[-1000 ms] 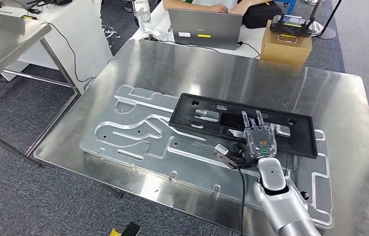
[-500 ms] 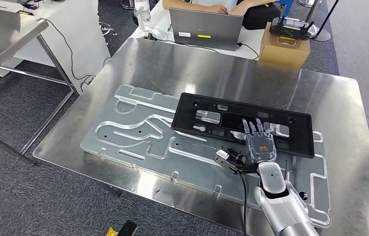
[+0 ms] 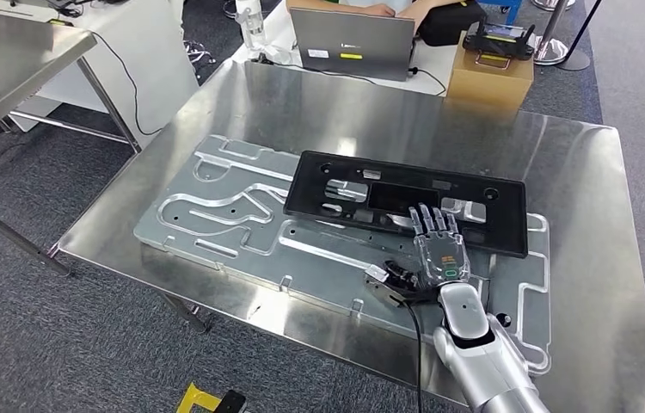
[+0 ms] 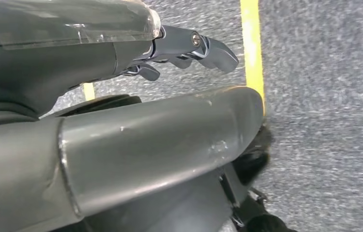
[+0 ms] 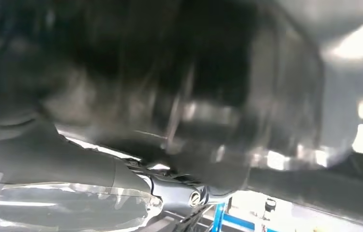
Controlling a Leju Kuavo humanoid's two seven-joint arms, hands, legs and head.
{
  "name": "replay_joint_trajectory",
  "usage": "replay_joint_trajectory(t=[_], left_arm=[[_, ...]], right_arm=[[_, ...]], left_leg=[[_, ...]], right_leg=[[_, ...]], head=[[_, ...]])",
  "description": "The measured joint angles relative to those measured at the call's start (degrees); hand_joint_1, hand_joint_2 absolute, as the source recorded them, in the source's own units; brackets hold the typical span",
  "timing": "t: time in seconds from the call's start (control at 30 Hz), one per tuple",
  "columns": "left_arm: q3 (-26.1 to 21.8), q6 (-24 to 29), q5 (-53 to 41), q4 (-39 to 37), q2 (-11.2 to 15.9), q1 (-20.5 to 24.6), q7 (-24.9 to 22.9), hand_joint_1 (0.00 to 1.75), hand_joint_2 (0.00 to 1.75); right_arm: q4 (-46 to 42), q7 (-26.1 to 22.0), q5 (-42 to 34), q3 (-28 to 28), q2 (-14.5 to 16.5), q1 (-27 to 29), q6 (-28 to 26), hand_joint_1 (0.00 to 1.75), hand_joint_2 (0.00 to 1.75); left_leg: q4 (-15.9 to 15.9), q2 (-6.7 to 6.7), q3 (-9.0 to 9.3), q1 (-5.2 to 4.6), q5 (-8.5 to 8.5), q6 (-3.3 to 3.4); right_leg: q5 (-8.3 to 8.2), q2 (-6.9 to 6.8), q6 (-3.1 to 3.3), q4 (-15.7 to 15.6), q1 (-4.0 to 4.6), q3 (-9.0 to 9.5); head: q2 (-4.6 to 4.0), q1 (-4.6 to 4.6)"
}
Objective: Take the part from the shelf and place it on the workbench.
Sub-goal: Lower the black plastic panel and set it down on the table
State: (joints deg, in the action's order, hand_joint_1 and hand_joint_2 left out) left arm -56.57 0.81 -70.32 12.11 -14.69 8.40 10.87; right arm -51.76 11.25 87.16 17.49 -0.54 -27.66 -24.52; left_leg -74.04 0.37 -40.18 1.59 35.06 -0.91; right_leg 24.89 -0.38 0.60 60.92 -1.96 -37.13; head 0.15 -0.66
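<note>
Black plastic part (image 3: 405,202) lies flat on the workbench (image 3: 319,112), long side running parallel w/ the far edge, roughly mid-table and a bit toward the right edge. It sits on top of a grey machined plate (image 3: 216,219) w/ routed channels; the plate spreads from near the left edge across to the near right corner, so the part is carried by the plate, not the bare steel. Likely put there because the plate's flat top supports the whole length, so no overhang and no tip.

Right hand (image 3: 438,249) is palm-down over the part's near long edge, fingers (image 3: 429,219) straight and apart, reaching onto the black frame; thumb out to the side over the plate. Nothing clamped in it, so it reads as let go. Whether the fingertips touch the part or hover just above, can't tell. Right wrist view too blurred to help.

Left hand (image 4: 189,46) hangs over grey carpet w/ a yellow floor line, fingers slightly curled and apart, nothing in it. It's kept low and out of the way, prob. since one hand is enough for this part.

Judgement: placing looks done or nearly so; what's left is to draw the right hand back toward the near edge without the fingers dragging the part off square.

Beyond the far edge: a laptop (image 3: 358,43) and a cardboard box (image 3: 489,77).
</note>
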Motion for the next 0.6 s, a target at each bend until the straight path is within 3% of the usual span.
replay_joint_trajectory(t=[0.03, 0.07, 0.17, 0.2, 0.23, 0.3, 0.33, 0.37, 0.4, 0.47, 0.5, 0.53, 0.57, 0.6], left_arm=[[0.0, 0.0, 0.0, 0.0, 0.0, 0.0, -0.1, 0.00, 0.00], [0.0, 0.0, 0.0, 0.0, 0.0, 0.0, -0.1, 0.00, 0.00], [0.0, 0.1, 0.0, 0.0, 0.0, 0.3, -0.1, 0.00, 0.00], [0.0, 0.1, -0.1, 0.0, 0.0, 0.4, -0.1, 0.00, 0.00], [0.0, 0.1, -0.1, 0.0, 0.0, 0.5, -0.1, 0.00, 0.00], [0.0, 0.1, -0.1, 0.0, 0.0, 0.5, -0.1, 0.00, 0.00], [0.0, 0.1, -0.1, 0.0, 0.0, 0.5, -0.2, 0.00, 0.00], [0.0, 0.1, -0.1, 0.0, 0.0, 0.4, -0.2, 0.00, 0.00], [0.0, 0.1, -0.1, 0.0, 0.0, 0.5, -0.2, 0.00, 0.00], [0.0, 0.1, -0.1, 0.0, 0.0, 0.5, -0.2, 0.00, 0.00], [0.0, 0.1, -0.2, 0.0, 0.0, 0.5, -0.2, 0.00, 0.00], [0.0, 0.1, -0.3, 0.0, 0.0, 0.4, -0.2, 0.00, 0.00], [0.0, 0.1, -0.3, 0.0, 0.0, 0.4, -0.2, 0.00, 0.00], [0.0, 0.1, -0.4, 0.0, 0.0, 0.4, -0.2, 0.00, 0.00]], right_arm=[[0.0, 0.0, 0.1, 0.1, 0.0, -0.1, 0.0, 0.00, 0.00], [0.0, 0.0, 0.2, 0.1, 0.1, -0.2, 0.0, 0.00, 0.00], [-0.1, -0.3, 0.6, 0.2, 0.3, -0.8, 0.0, 0.00, 0.00], [-0.2, -0.3, 0.7, 0.3, 0.4, -0.9, 0.1, 0.00, 0.00], [-0.3, -0.4, 0.8, 0.5, 0.5, -0.9, 0.2, 0.00, 0.00], [-0.9, -0.5, 1.0, 0.9, 0.6, -0.8, 0.3, 0.00, 0.00], [-1.3, -0.6, 1.2, 1.2, 0.7, -0.9, 0.4, 0.00, 0.00], [-1.9, -0.6, 1.3, 1.4, 0.7, -0.9, 0.5, 0.00, 0.00], [-2.6, -0.7, 1.3, 1.7, 0.7, -0.9, 0.7, 0.00, 0.00], [-4.0, -0.8, 1.4, 2.2, 0.7, -0.9, 1.0, 0.00, 0.00], [-4.6, -0.9, 1.4, 2.6, 0.7, -0.9, 1.2, 0.00, 0.00], [-5.2, -1.0, 1.4, 3.0, 0.7, -0.9, 1.4, 0.00, 0.00], [-5.9, -1.0, 1.4, 3.4, 0.7, -0.9, 1.6, 0.00, 0.00], [-6.5, -1.0, 1.5, 3.7, 0.7, -0.8, 1.7, 0.00, 0.00]], left_leg=[[-0.9, 0.00, 0.50, -0.01, 0.54, 0.12], [0.5, 0.00, 2.24, -0.05, 0.09, 0.35], [12.5, 0.03, 10.73, -0.47, -2.60, 1.34], [15.0, 0.02, 12.16, -0.72, -3.10, 1.56], [16.1, -0.01, 12.47, -0.97, -3.38, 1.70], [16.3, -0.09, 11.78, -1.16, -4.85, 2.19], [16.7, -0.04, 11.47, -1.12, -5.79, 2.53], [17.2, 0.05, 11.02, -1.06, -6.82, 3.01], [17.6, 0.14, 10.38, -0.99, -7.83, 3.42], [17.6, 0.22, 8.56, -1.27, -9.40, 4.03], [17.5, 0.23, 7.55, -1.44, -10.10, 4.11], [17.4, 0.23, 6.52, -1.62, -10.78, 4.16], [17.3, 0.23, 5.52, -1.79, -11.41, 4.17], [17.1, 0.21, 4.62, -1.93, -11.97, 4.12]], right_leg=[[-0.54, -0.04, -0.02, 0.0, 0.11, -0.69], [-1.09, -0.04, -0.10, 0.0, 0.20, -1.34], [-2.82, -0.02, -0.72, -0.1, 0.27, -2.77], [-3.40, -0.05, -1.12, -0.3, 0.23, -2.95], [-4.00, -0.09, -1.56, -0.6, 0.17, -2.98], [-5.33, -0.17, -2.52, -1.7, 0.03, -2.92], [-5.21, -0.12, -2.84, -1.8, -0.02, -3.07], [-3.87, -0.05, -3.03, -1.2, -0.01, -3.44], [-1.34, 0.04, -3.10, 0.7, 0.02, -4.09], [5.11, 0.18, -3.09, 7.7, 0.17, -5.70], [7.01, 0.21, -3.12, 11.4, 0.26, -6.19], [7.50, 0.23, -3.10, 13.8, 0.36, -6.03], [6.77, 0.24, -2.99, 14.5, 0.47, -5.00], [5.45, 0.24, -2.74, 13.1, 0.61, -2.99]], head=[[0.00, 0.00], [0.00, 0.00], [0.00, -0.01], [0.00, 0.00], [0.00, 0.00], [0.00, 0.01], [0.00, 0.00], [0.00, -0.01], [0.00, -0.03], [0.00, -0.07], [0.00, -0.08], [0.00, -0.08], [0.00, -0.08], [0.00, -0.08]])
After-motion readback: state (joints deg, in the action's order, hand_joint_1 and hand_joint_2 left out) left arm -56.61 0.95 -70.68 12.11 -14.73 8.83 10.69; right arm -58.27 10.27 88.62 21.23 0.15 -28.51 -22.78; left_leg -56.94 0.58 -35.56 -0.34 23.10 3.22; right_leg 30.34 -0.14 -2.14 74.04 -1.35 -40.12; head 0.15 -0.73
